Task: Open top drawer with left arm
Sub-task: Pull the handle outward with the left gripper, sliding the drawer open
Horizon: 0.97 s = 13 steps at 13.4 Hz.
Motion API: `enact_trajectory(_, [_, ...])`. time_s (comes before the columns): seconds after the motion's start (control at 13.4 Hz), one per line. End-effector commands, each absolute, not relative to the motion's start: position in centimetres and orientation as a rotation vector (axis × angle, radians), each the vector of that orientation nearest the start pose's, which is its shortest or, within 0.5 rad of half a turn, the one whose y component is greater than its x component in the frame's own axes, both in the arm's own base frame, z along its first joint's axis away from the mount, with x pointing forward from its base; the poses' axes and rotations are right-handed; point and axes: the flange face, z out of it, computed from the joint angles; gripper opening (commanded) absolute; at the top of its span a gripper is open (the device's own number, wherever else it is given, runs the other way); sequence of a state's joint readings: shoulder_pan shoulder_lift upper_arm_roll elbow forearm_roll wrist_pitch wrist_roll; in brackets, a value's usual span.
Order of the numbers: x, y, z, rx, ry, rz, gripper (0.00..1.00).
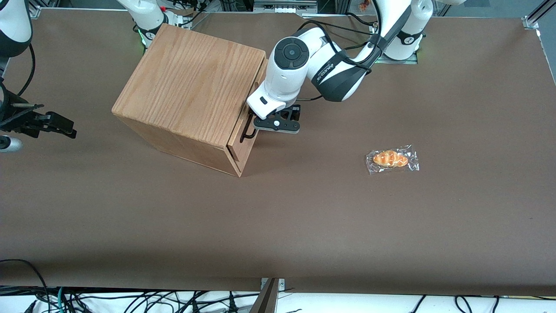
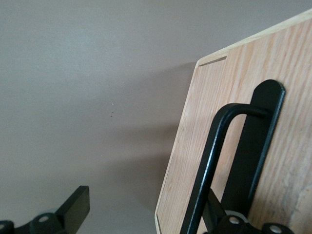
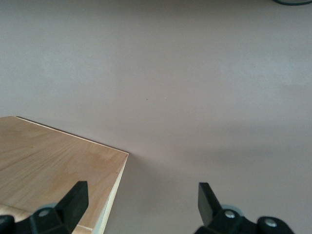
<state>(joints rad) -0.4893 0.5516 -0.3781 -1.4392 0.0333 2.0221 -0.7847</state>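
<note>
The wooden cabinet (image 1: 186,82) stands on the brown table, its front turned toward the working arm's end. The top drawer (image 1: 241,145) shows as a light-oak front panel (image 2: 219,97) with a long black bar handle (image 1: 248,130) (image 2: 209,156). My left arm (image 1: 304,61) reaches down in front of that panel. Its black gripper (image 1: 278,124) (image 2: 146,212) is open and wide at the handle's end. One finger (image 2: 73,209) hangs over bare table. The other sits against the bar, between it and the panel. The drawer is closed.
A bread roll in clear wrap (image 1: 392,159) lies on the table toward the working arm's end, nearer the front camera than the gripper. The cabinet's top (image 3: 53,161) shows in the right wrist view. Cables run along the table's edges.
</note>
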Motion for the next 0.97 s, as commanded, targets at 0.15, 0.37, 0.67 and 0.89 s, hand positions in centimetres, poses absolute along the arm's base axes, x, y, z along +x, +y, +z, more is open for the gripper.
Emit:
enact_trajectory(0.15, [52.1, -47.8, 39.1, -3.244, 0.094, 0.116, 1.00])
enact_trajectory(0.37, [53.2, -46.3, 38.9, -3.236, 0.108, 0.128, 1.00])
enact_trajectory(0.67, [54.1, -44.7, 39.1, -3.225, 0.134, 0.144, 1.00])
enact_trajectory(0.89, [54.7, -43.5, 39.4, -3.213, 0.152, 0.157, 1.00])
